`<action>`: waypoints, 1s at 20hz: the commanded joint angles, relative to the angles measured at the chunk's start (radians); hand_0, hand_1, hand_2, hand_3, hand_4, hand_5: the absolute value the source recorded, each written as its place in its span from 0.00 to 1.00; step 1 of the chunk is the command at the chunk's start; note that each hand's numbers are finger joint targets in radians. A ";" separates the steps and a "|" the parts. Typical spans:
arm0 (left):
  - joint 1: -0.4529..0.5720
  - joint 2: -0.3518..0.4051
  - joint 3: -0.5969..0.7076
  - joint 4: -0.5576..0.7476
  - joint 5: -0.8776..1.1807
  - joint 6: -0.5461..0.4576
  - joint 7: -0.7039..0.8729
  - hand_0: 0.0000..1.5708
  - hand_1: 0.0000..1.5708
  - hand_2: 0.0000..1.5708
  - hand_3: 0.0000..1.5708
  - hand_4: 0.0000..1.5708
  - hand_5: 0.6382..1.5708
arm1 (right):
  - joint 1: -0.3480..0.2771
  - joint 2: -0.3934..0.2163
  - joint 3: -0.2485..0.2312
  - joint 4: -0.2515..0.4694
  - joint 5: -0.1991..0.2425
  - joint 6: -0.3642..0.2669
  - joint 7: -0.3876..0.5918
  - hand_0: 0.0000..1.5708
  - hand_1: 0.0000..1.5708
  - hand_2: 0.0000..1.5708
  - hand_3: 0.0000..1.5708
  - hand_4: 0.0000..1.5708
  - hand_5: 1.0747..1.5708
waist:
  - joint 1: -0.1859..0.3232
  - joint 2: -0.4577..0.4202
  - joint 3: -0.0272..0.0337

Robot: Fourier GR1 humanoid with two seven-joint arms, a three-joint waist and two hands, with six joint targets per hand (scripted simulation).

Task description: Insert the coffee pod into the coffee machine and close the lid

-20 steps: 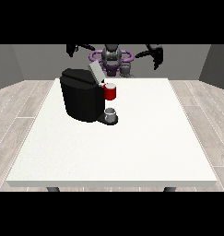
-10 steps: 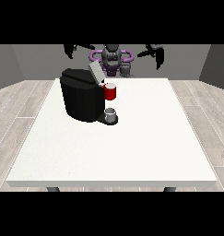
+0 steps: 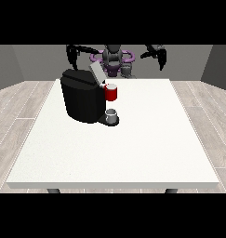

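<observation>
On the large white table (image 3: 133, 148), toward its far left part, stands the boxy black coffee machine (image 3: 83, 95) with its grey lid (image 3: 96, 73) tilted up. A red thing at the machine (image 3: 111, 92) sits at its front, above a small grey cup-like thing (image 3: 111, 114) on the machine's base; whether that is the pod cannot be told. Wide bare tabletop stretches right and toward the near edge. Both black hands, at the view's left (image 3: 72, 55) and right (image 3: 159, 55), hang raised beyond the far edge; their fingers cannot be made out.
</observation>
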 commanded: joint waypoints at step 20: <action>0.154 0.116 0.021 -0.317 0.124 0.016 0.054 0.00 0.00 0.00 0.00 0.20 1.00 | -0.206 0.044 0.114 0.105 0.051 0.015 -0.024 0.00 0.00 0.00 0.00 0.08 1.00 | -0.085 0.172 -0.0004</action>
